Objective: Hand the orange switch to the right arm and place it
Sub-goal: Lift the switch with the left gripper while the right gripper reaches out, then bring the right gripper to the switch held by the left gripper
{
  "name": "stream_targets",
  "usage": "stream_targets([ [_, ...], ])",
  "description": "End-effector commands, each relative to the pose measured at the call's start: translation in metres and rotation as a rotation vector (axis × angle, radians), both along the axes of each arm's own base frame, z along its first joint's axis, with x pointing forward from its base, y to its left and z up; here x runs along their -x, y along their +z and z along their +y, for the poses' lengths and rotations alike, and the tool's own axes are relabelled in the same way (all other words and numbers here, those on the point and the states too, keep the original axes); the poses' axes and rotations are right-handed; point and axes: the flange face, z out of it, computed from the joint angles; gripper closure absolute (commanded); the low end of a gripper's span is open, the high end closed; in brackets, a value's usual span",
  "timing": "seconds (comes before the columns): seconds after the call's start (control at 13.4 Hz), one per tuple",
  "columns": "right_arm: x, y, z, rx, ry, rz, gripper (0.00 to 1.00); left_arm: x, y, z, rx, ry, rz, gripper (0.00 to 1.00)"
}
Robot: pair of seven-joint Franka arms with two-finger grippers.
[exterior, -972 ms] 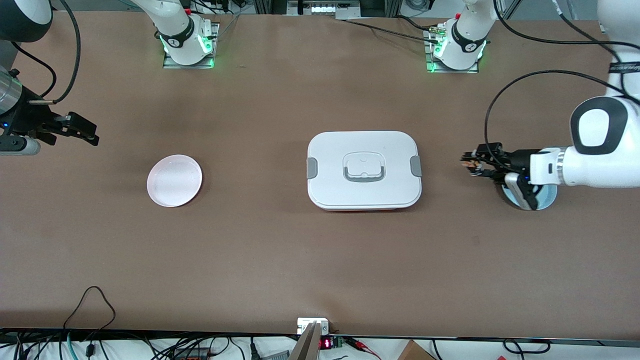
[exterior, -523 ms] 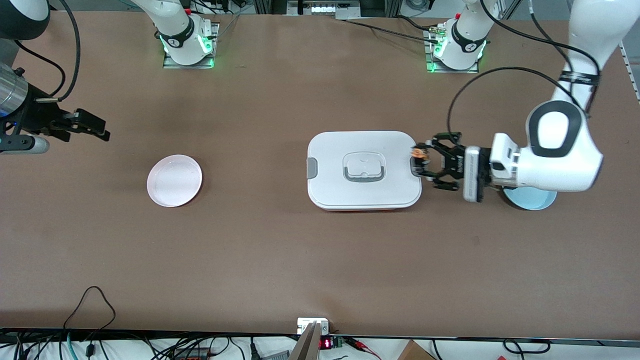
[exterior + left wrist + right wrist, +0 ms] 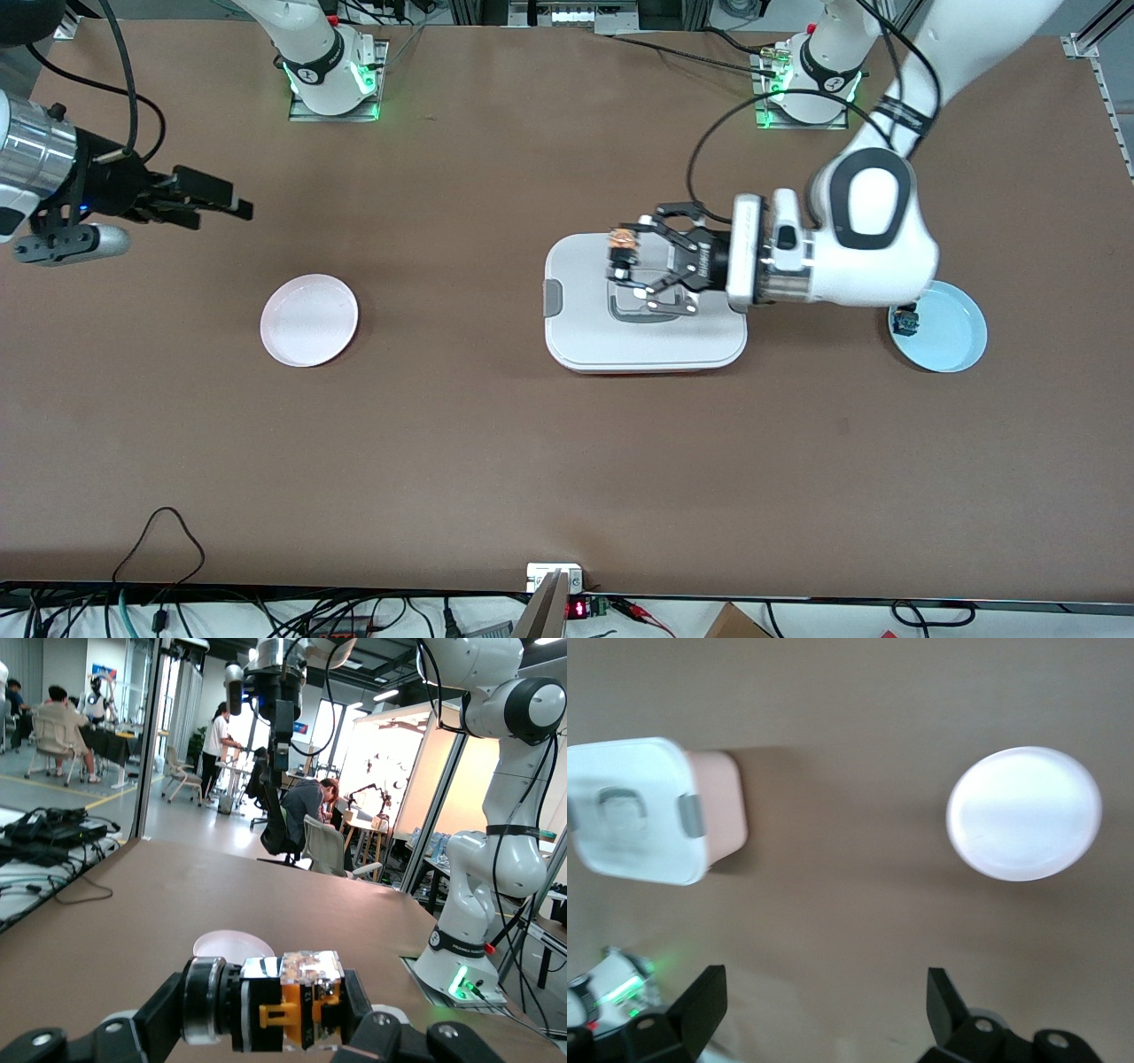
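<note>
My left gripper (image 3: 622, 255) is shut on the orange switch (image 3: 624, 241) and holds it sideways over the white lidded box (image 3: 585, 332). In the left wrist view the switch (image 3: 288, 1001) fills the space between the fingers (image 3: 155, 1020); it shows a black body, an orange and clear block and a silver ring. My right gripper (image 3: 221, 202) is open and empty, in the air over bare table at the right arm's end, beside the pink plate (image 3: 309, 320). The right wrist view shows its spread fingers (image 3: 702, 1001) over the table.
A light blue plate (image 3: 952, 341) at the left arm's end holds a small black-bodied switch (image 3: 904, 320). The box (image 3: 633, 811) and the pink plate (image 3: 1023, 812) show in the right wrist view. The pink plate (image 3: 233, 946) also shows in the left wrist view.
My left arm has carried the switch from over the blue plate to over the white box. My right gripper has moved a little toward the middle of the table.
</note>
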Motion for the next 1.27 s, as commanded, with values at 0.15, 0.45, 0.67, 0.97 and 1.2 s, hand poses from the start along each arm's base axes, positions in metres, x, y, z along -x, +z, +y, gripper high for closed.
stream_targets([
  [0.15,0.006,0.004,0.038,-0.217,0.041,0.071,0.0,0.041,-0.02,-0.079,0.134,0.079,-0.087,1.0],
  [0.45,0.007,0.003,0.067,-0.317,0.048,0.102,0.0,0.053,-0.023,-0.101,0.206,0.149,-0.082,1.0],
  [0.67,-0.005,-0.018,0.083,-0.441,0.03,0.162,0.0,0.053,-0.02,-0.103,0.213,0.151,-0.085,1.0],
  [0.97,-0.015,-0.036,0.103,-0.564,-0.018,0.192,0.0,0.054,-0.02,-0.104,0.213,0.152,-0.082,1.0],
  [1.2,-0.011,-0.063,0.121,-0.678,-0.073,0.234,0.0,0.055,-0.019,-0.106,0.215,0.149,-0.083,1.0],
])
